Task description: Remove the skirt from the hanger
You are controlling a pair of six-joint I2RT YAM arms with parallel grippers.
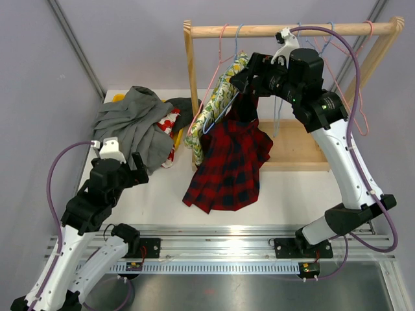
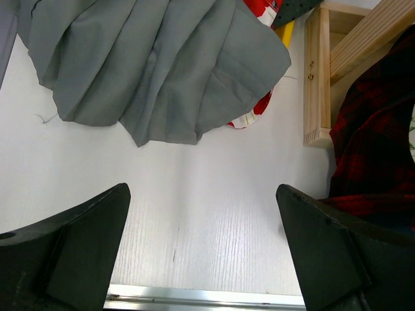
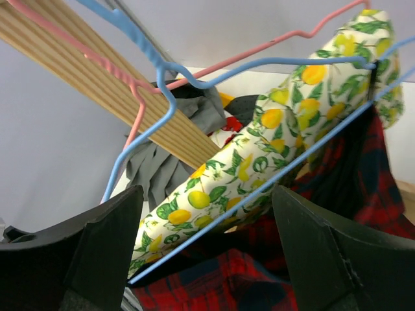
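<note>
– Reaching for the rack, that's the right pincer, up level with the wooden rail because that is where the clothes hang.

– Is it gripping anything?

– No, its fingers are spread wide, and its wrist camera looks straight between them at the blue hanger. A lemon-print cloth is stretched along the pink hanger's frame, and a red plaid garment hangs just below and behind it.

– So which of them is the skirt?

– I cannot tell for sure. Each hangs at its own hanger, and the fingers face the lemon-print one. For my money this is the approach, with the grab not yet made.

– Why come in from the side?

– I'd say it lets the fingers close across the cloth and slide it off along the wire without snagging the hook.

– And the left pincer?

– It's low over the worktop, spread apart and holding nothing. A grey cloth lies heaped just ahead of it. It looks parked there to leave the rack free, yet close enough to take the garment when it drops.
</note>
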